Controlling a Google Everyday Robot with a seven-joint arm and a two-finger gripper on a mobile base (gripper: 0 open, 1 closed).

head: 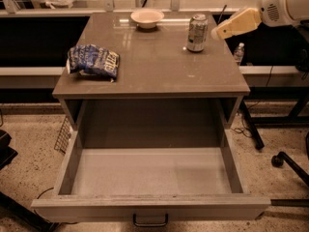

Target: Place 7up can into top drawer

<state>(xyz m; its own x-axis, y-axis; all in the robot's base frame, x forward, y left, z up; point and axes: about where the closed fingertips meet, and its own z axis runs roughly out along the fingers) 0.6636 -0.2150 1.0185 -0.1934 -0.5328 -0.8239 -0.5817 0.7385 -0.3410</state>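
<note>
The 7up can [197,32] is being shown standing upright on the desk top [159,66], near the far right corner and a little in from the right edge, with its pull-tab top facing up. Nothing is touching it. Just beside it, over the right edge of the desk, the pale tapered gripper [218,32] is being held higher than the can's top, its tip pointing toward the can with a small gap between the two. Whether the gripper is open or closed cannot be told. The gripper is being carried by a white rounded arm [285,4] reaching in from beyond the far right corner.

Along the far edge, left of the can, a shallow pale bowl [147,18] is sitting. A blue-and-white chip bag [92,62] is lying close to the left edge.

Below the near edge, the top drawer [149,208] is being shown pulled fully out, its grey floor bare, with a small dark handle [150,221] at the middle of the front panel.
</note>
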